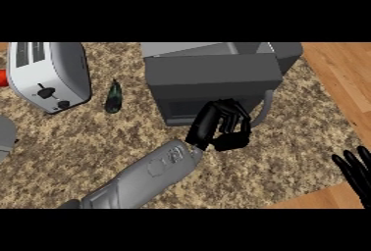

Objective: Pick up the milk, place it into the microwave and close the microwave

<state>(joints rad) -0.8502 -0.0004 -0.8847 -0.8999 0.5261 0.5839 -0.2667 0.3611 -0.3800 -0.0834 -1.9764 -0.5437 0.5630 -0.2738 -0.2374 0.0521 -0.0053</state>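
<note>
Left hand [226, 128] curled at microwave [210, 78] front, near handle [267, 105], holding nothing evident; right hand [357, 169] spread, resting at tabletop [87, 142] edge; milk unseen, possibly inside; risk: fingers slipping off door, leaving it ajar.

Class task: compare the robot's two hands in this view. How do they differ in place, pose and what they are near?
The left hand is up at the front of the microwave, while the right hand sits at the view's right edge, near the counter's edge. The left hand's fingers are curled, though whether they hold anything is hidden; the right hand's fingers are straight, pointing up, resting. The left forearm shows in full; the right forearm does not. Both hands are black.
</note>
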